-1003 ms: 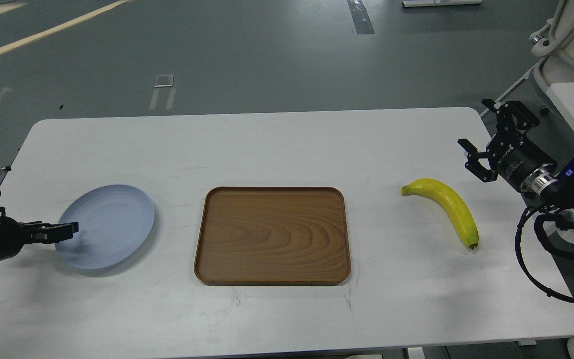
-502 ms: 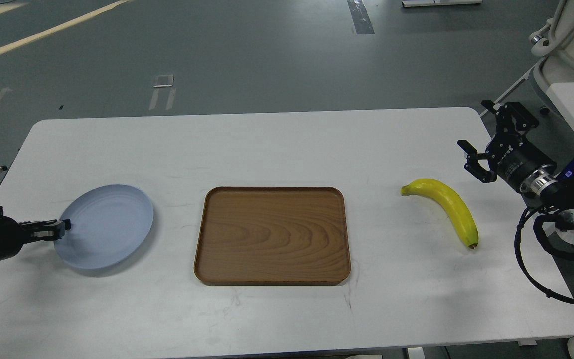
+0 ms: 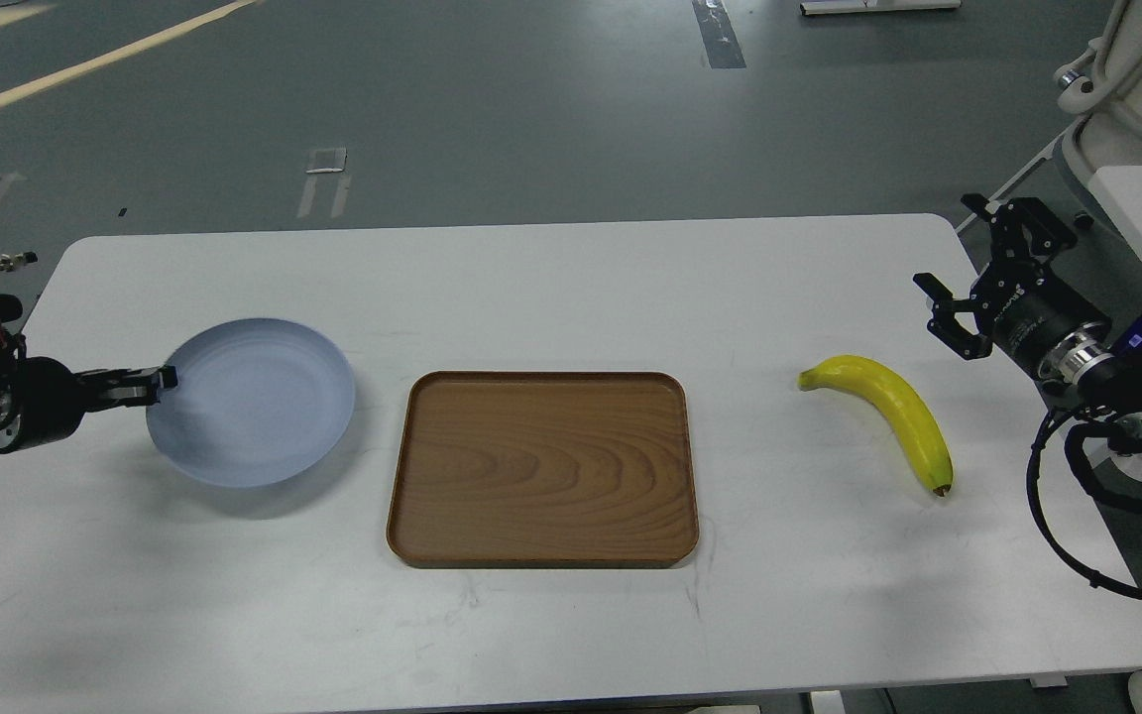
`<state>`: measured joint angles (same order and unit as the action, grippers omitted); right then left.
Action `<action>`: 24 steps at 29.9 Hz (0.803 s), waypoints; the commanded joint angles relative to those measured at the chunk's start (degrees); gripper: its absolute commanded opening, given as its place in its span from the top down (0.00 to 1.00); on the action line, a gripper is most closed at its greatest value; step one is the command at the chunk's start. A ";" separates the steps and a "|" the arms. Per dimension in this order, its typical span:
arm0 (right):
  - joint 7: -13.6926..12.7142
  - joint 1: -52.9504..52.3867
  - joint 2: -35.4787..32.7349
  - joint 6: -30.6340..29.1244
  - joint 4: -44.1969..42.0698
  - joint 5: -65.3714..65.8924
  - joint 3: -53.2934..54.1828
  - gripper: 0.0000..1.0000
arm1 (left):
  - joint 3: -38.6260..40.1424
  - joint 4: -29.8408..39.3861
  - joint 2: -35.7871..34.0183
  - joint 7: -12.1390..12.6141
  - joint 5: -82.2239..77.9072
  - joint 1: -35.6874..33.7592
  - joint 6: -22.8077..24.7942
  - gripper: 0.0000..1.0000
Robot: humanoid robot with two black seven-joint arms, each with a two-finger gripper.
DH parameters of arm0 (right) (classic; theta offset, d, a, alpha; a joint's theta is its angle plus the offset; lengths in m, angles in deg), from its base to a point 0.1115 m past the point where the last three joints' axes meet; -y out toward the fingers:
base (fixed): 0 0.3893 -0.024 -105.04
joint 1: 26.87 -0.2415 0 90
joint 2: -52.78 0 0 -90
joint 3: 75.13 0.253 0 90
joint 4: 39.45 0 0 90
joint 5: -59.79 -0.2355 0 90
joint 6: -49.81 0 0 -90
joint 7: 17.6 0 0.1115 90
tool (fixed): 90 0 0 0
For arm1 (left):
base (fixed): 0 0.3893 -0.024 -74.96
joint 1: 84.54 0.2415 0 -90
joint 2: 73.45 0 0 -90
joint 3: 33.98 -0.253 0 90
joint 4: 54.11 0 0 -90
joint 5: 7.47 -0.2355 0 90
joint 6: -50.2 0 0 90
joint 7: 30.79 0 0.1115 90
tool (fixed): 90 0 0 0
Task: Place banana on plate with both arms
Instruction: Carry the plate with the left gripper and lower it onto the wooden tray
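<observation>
The pale blue-grey plate [image 3: 252,402] hangs a little above the white table [image 3: 551,288], left of centre, with its shadow below it. My left gripper [image 3: 157,382] is shut on the plate's left rim. The yellow banana [image 3: 893,412] lies on the table at the right, stem to the left, dark tip toward me. My right gripper [image 3: 963,263] is open and empty, above and to the right of the banana, apart from it.
A brown wood-grain tray [image 3: 541,466] lies flat at the table's centre, between plate and banana. A pale chair and another white table stand off the table at the far right. Black cables [image 3: 1057,526] loop by my right arm.
My left gripper has closed on the plate's rim, lifted it and carried it up and to the right, toward the tray. My right arm has barely moved.
</observation>
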<state>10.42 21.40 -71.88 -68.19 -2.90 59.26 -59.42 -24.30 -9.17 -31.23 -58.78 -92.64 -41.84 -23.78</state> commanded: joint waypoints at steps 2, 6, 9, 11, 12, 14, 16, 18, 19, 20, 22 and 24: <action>-0.01 -0.11 -0.23 0.00 0.01 0.00 0.02 0.00 | -0.36 8.74 0.32 -0.01 -2.18 -6.30 0.86 1.00; -0.01 -0.11 -0.23 0.00 -0.08 0.00 0.02 0.00 | -2.90 12.45 3.55 -0.01 -7.89 -10.87 1.04 1.00; -0.01 -0.03 -0.23 0.00 -0.08 0.00 0.02 0.00 | -5.37 12.90 7.96 -0.01 -9.84 -12.99 1.04 1.00; -0.01 0.06 -0.23 0.00 -0.17 0.00 0.02 0.00 | -7.04 12.72 10.41 -0.01 -10.28 -13.95 1.04 1.00; -0.01 0.06 -0.23 0.00 -0.17 0.00 0.02 0.00 | -7.57 12.64 11.30 -0.01 -10.28 -14.31 1.04 1.00; -0.01 0.15 -0.23 0.00 -0.25 0.00 0.02 0.00 | -9.24 12.11 15.76 -0.01 -10.19 -15.62 1.30 1.00; -0.01 0.15 -0.32 0.00 -0.34 0.00 0.02 0.00 | -9.95 11.76 17.98 -0.01 -10.19 -16.33 2.44 1.00; -0.01 0.24 -0.32 0.00 -0.34 0.00 0.02 0.00 | -10.47 10.44 20.52 -0.01 -10.19 -17.12 4.46 1.00; -0.01 0.24 -0.32 0.00 -0.34 0.00 0.02 0.00 | -10.56 9.39 22.27 -0.01 -10.19 -17.12 5.16 1.00; -0.01 0.24 -0.32 0.00 -0.34 0.00 0.02 0.00 | -10.56 8.25 24.03 -0.01 -10.19 -17.04 5.43 1.00; -0.01 0.24 -0.40 0.00 -0.34 0.00 0.02 0.00 | -10.91 6.84 25.80 -0.01 -10.19 -16.95 5.43 1.00; -0.01 0.24 -0.40 0.00 -0.34 0.00 0.02 0.00 | -12.58 4.73 28.08 -0.01 -10.10 -16.95 5.43 1.00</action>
<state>10.41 21.64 -72.26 -68.18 -3.27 59.26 -59.39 -35.35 -2.00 -5.97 -58.79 -102.84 -58.83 -18.49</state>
